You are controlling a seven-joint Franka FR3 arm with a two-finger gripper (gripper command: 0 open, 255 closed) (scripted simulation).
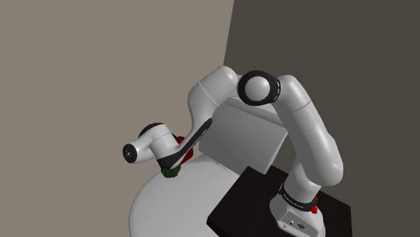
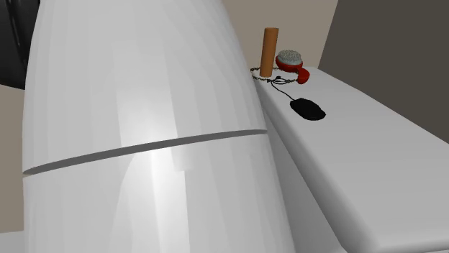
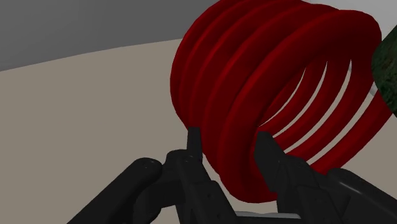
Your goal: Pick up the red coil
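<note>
The red coil (image 3: 273, 83) is a thick spiral of several dark red loops, seen close up in the wrist view. My gripper (image 3: 230, 143) has its two black fingers on either side of the coil's nearest loops, pressed against them. In the shoulder view the gripper (image 1: 175, 163) is at the far edge of the round white table (image 1: 182, 202), pointing roughly sideways. Bits of the red coil (image 1: 189, 154) show beside the hand, mostly hidden by it.
A dark green thing (image 1: 171, 172) (image 3: 387, 70) lies right by the coil. A grey box (image 1: 242, 138) stands behind the table by the wall. In the second exterior view the white arm (image 2: 144, 129) looms in front; beyond it stand a brown cylinder (image 2: 269, 50), a red thing with a grey top (image 2: 293, 65) and a black lump (image 2: 307, 108).
</note>
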